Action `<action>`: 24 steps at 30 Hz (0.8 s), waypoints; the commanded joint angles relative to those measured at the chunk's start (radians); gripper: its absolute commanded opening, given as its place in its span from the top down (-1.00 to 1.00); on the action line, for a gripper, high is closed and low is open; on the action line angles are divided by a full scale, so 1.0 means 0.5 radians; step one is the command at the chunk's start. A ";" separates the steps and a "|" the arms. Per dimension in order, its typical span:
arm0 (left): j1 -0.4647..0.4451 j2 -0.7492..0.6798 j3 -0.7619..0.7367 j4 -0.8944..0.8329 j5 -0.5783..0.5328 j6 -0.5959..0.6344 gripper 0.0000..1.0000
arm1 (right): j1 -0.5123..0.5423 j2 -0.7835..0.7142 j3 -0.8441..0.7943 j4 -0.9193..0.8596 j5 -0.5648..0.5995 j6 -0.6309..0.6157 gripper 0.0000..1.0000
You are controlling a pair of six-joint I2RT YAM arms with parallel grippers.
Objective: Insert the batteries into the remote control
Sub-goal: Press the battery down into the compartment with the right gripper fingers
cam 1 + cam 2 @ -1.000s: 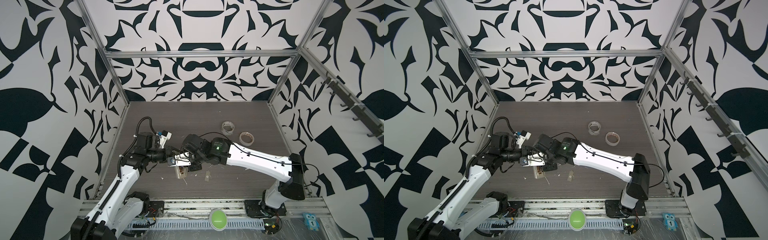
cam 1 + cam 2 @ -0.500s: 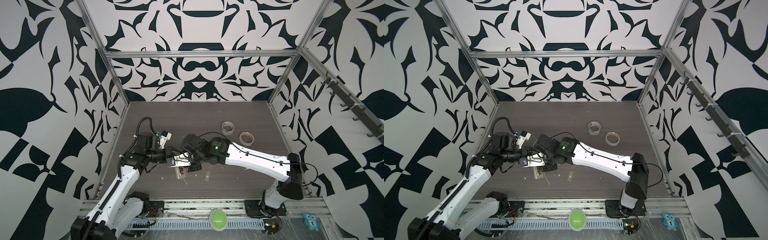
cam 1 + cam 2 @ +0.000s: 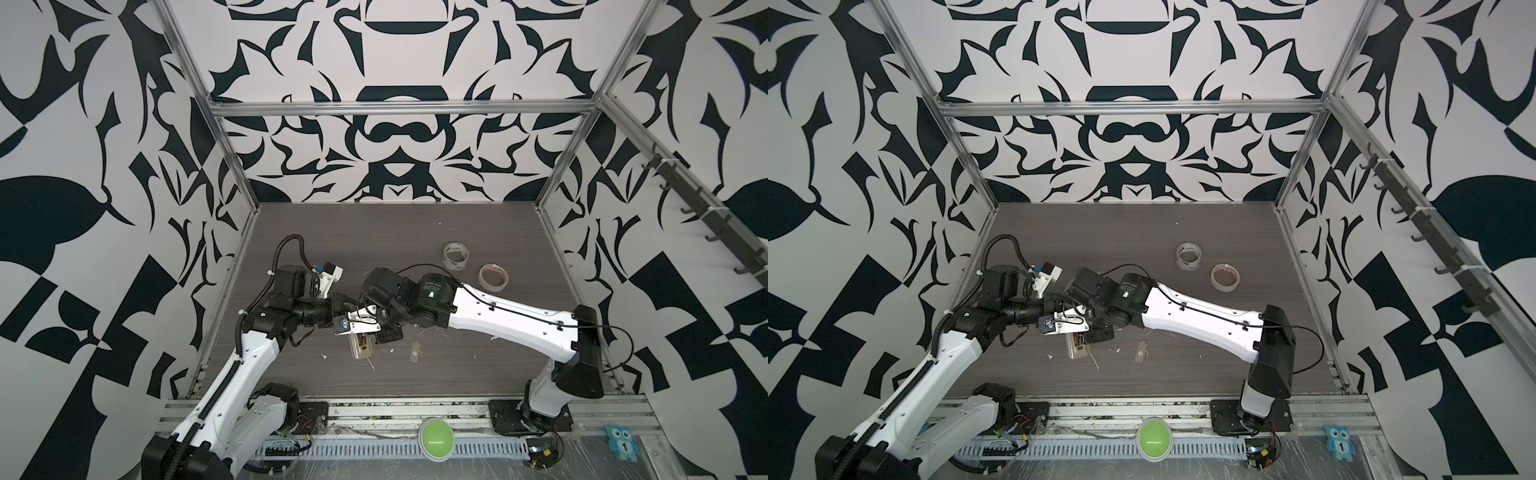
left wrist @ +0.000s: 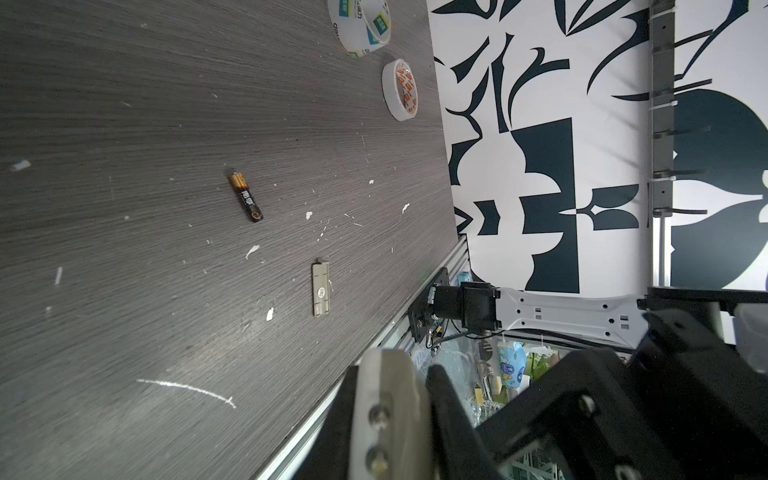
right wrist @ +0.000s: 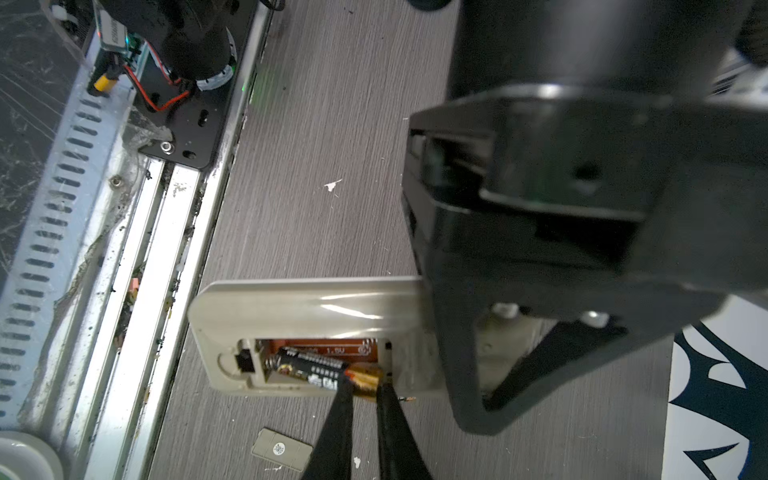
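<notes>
The remote control (image 5: 307, 305) is pale and lies back side up, with its battery bay open; in both top views it pokes toward the table front (image 3: 360, 347) (image 3: 1077, 349). My left gripper (image 4: 390, 370) (image 3: 341, 312) is shut on the remote's far end. My right gripper (image 5: 365, 384) (image 3: 374, 334) has its thin black fingers shut on the gold end of one battery (image 5: 316, 368). That battery lies slanted in the bay, its dark end against the spring. A second battery (image 4: 245, 197) lies loose on the table in the left wrist view; the right arm hides it in both top views.
The remote's pale battery cover (image 3: 414, 353) (image 4: 321, 289) (image 5: 281, 449) lies on the table right of the remote. Two tape rolls (image 3: 456, 257) (image 3: 493, 276) sit at the back right. A metal rail (image 3: 374, 409) borders the table front, with a green button (image 3: 434, 444) beyond it.
</notes>
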 commanded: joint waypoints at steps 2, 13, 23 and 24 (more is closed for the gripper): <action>-0.005 -0.045 0.017 0.053 0.088 -0.004 1.00 | 0.017 0.052 0.033 -0.101 -0.093 -0.024 0.70; -0.003 -0.048 0.017 0.055 0.091 -0.004 1.00 | 0.037 0.092 0.045 -0.138 -0.078 -0.058 0.70; -0.004 -0.051 0.017 0.056 0.084 -0.004 1.00 | 0.037 0.095 0.023 -0.118 -0.054 -0.066 0.75; -0.001 -0.051 0.018 0.055 0.079 -0.004 1.00 | 0.038 0.095 0.023 -0.117 -0.043 -0.066 0.77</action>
